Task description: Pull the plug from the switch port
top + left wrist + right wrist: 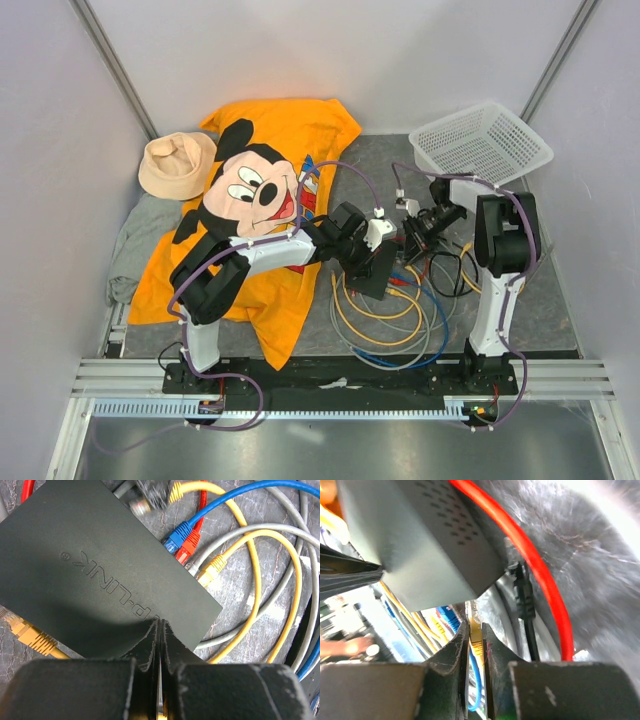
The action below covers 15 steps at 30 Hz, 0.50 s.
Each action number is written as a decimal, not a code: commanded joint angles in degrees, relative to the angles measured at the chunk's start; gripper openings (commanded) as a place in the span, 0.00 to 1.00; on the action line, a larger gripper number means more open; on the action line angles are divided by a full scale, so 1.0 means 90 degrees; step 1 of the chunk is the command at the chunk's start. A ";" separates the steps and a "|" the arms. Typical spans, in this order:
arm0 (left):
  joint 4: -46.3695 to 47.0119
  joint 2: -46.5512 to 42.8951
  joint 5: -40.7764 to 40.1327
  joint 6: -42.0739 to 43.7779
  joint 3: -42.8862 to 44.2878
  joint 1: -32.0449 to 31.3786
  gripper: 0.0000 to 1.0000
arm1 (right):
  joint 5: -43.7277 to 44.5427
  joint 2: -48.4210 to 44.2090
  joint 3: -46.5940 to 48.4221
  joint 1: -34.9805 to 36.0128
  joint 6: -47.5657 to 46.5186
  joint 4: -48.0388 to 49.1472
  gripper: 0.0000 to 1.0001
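The switch (95,575) is a flat matte-black box (383,280) with blue (176,536), red (188,548) and yellow (212,568) plugs along one long edge. My left gripper (160,624) is shut with nothing in it, its tips pressed on the switch's top near a corner (366,260). My right gripper (476,632) is at the switch's (430,545) end, shut on a yellow plug (476,636) just below the box's corner. Whether that plug sits in a port is hidden. In the top view the right gripper (413,233) is just right of the switch.
Loops of yellow, blue and grey cable (400,320) lie in front of the switch. A red cable (535,565) and a black plug (525,592) run beside it. A white mesh basket (480,145) stands at the back right. An orange T-shirt (280,130), beige hat (175,165) and grey cloth (135,235) lie on the left.
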 commanded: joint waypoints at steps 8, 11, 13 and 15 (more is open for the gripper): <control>-0.0282 0.0261 -0.0176 -0.0064 -0.0027 -0.0001 0.02 | 0.1504 -0.2088 0.0955 0.0076 -0.0441 0.0276 0.11; -0.0272 0.0251 -0.0166 -0.0074 -0.0027 -0.0010 0.02 | 0.2110 -0.2226 0.0868 0.0310 -0.0734 0.0296 0.12; -0.0263 0.0232 -0.0176 -0.0074 -0.0028 -0.0010 0.02 | 0.2365 -0.2226 0.0848 0.0408 -0.0842 0.0306 0.12; -0.0243 0.0222 -0.0166 -0.0074 -0.0027 -0.0010 0.02 | 0.2805 -0.2236 0.0858 0.0525 -0.1027 0.0306 0.12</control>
